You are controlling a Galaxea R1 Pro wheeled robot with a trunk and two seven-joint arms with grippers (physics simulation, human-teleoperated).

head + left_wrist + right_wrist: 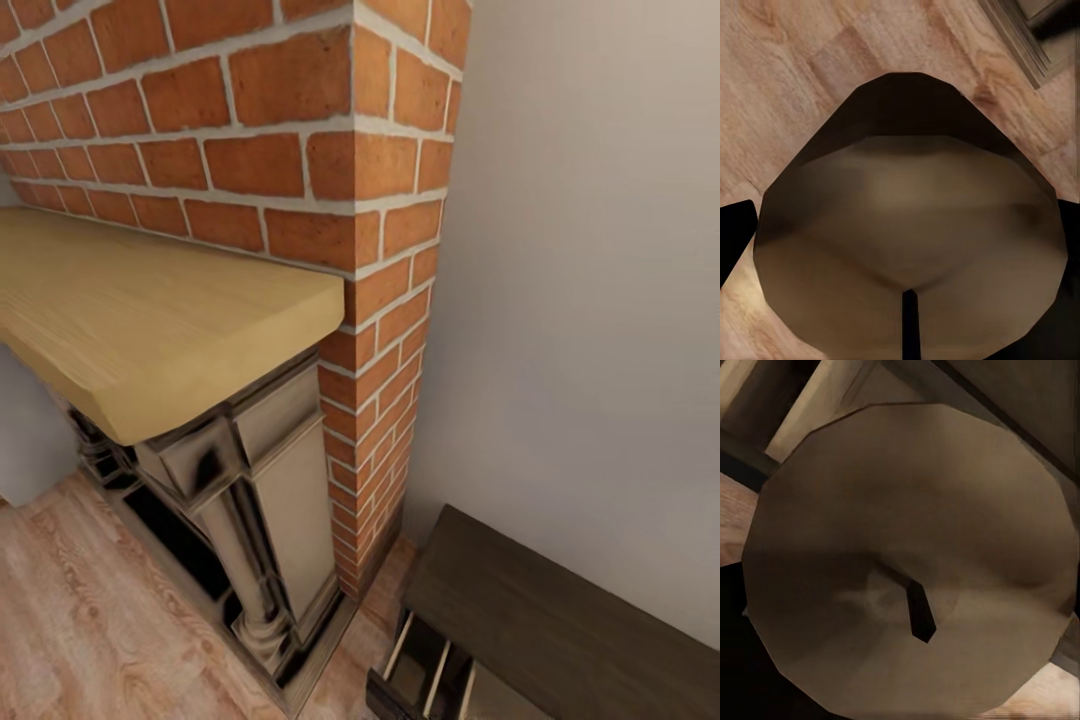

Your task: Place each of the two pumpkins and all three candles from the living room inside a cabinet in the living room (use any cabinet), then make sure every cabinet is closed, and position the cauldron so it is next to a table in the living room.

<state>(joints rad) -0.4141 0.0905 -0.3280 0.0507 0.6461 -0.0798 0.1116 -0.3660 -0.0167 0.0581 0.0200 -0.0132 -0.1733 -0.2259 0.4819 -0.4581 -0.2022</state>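
We had the cabinet (560, 620) low in the corner beside the brick fireplace (300, 200), one drawer (430, 675) pulled open. Each wrist cam had a tan faceted object (915, 240) up close, so we couldn't tell either claw's state. No writing anywhere.

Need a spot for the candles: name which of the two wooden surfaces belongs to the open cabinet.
The dark-brown cabinet low at right, drawer pulled out; the pale mantel shelf is higher.

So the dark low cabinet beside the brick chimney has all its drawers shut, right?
Not quite. The cabinet does sit beside the brick chimney, but a drawer at its near end is pulled out, showing pale insides. The head view shows it.
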